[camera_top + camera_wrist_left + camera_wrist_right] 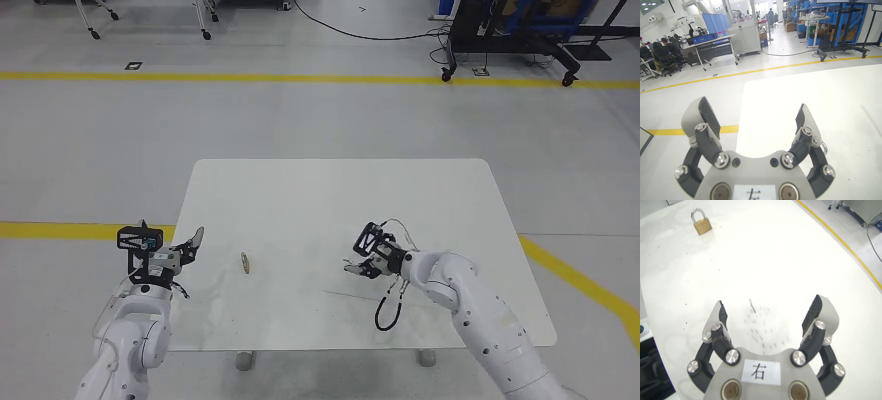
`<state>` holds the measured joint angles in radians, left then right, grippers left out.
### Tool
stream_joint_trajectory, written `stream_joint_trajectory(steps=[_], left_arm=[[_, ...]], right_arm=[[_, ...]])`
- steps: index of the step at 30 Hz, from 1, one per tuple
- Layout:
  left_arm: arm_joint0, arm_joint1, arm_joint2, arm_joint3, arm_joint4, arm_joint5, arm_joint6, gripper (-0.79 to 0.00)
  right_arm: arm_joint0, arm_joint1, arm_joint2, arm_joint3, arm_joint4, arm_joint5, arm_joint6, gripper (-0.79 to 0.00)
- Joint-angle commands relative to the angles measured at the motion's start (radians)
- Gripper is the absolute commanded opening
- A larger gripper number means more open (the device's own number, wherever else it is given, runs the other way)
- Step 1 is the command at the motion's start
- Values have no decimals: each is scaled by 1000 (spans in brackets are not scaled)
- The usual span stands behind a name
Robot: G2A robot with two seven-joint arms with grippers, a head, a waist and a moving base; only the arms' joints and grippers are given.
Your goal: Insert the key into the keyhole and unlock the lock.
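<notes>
Right wrist view has the right gripper (769, 300) wide open and empty with the key (752, 306) just ahead on the table (781, 256), padlock (701, 223) well apart near the open, empty left gripper (753, 102), so I reckon pinching that key is next.

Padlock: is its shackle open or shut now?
Shut. Both ends of the shackle go into the brass body of the padlock.
</notes>
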<state>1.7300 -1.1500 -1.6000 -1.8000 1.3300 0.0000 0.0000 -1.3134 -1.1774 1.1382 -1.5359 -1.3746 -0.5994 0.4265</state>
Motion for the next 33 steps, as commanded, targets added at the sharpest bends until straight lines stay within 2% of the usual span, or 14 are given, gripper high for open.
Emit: stream_joint_trajectory(steps=[1,4,5,9,11,16,19,20,22,33], left_arm=[[0,0,0,0,0,0,0,0],[0,0,0,0,0,0,0,0],[0,0,0,0,0,0,0,0],[0,0,0,0,0,0,0,0],[0,0,0,0,0,0,0,0],[0,0,0,0,0,0,0,0],[0,0,0,0,0,0,0,0],[0,0,0,0,0,0,0,0],[0,0,0,0,0,0,0,0],[0,0,0,0,0,0,0,0]], right_arm=[[9,-2,-31,-1,-50,-6,32,0],[34,-5,-57,26,-56,-21,53,0],[44,-7,-64,36,-54,-24,60,-68],[80,-15,-93,74,-40,-26,77,-225],[97,-18,-105,94,-31,-35,83,-366],[135,-25,-140,132,-29,-57,109,-496],[153,-29,-161,142,-31,-63,130,-545],[158,-30,-166,143,-32,-62,134,-594],[164,-32,-171,144,-30,-60,129,-785],[144,-12,-120,63,-51,-95,94,-785]])
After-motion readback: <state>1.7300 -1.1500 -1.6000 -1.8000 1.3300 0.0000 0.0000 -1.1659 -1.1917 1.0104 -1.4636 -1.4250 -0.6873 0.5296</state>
